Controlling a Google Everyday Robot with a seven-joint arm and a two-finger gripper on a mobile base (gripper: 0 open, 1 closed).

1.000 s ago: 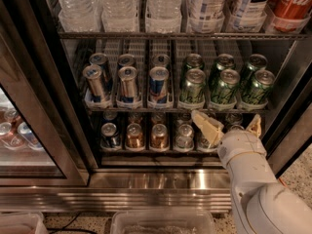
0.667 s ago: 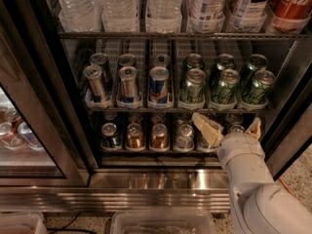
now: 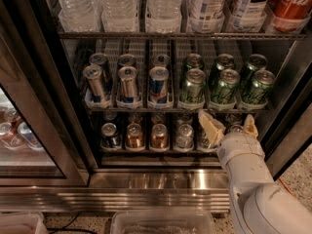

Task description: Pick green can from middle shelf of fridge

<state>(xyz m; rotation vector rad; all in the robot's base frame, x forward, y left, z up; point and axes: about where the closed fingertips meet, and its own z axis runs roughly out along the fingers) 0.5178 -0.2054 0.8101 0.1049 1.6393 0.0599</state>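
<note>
Several green cans with silver tops stand in two rows at the right of the middle shelf (image 3: 131, 107) of the fridge (image 3: 44, 106); the front ones are at left (image 3: 192, 87), middle (image 3: 224, 87) and right (image 3: 257, 87). My gripper (image 3: 230, 122) is open, its two tan fingers (image 3: 210, 126) pointing up just below the shelf's front edge, under the middle and right green cans. It holds nothing. The white arm (image 3: 253, 189) rises from the lower right and hides part of the bottom shelf.
Six blue-and-silver slim cans (image 3: 127, 84) fill the middle shelf's left lanes. Small bronze and silver cans (image 3: 159, 135) stand on the bottom shelf. Water bottles (image 3: 117, 4) and other bottles are on the top shelf. A glass door (image 3: 19, 130) is at left, the steel base (image 3: 156, 182) below.
The gripper and arm have barely moved; the cans have not moved.
</note>
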